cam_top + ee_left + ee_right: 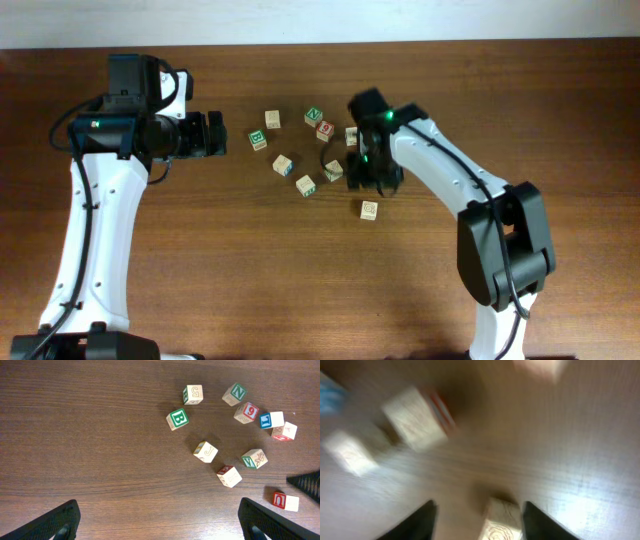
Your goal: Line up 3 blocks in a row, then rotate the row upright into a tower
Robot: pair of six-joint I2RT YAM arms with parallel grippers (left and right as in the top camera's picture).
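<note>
Brown desk [300, 280] carries blocks [205, 451] around its middle; only right wrist view shows right gripper [478, 510] fingers [420, 522] spread clear of one block [501, 520]; left gripper [160, 515] gapes wide

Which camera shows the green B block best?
Left wrist: the green B block is large and sharp, letter readable. Overhead shows it tiny. Right wrist is too blurred to find it.
</note>
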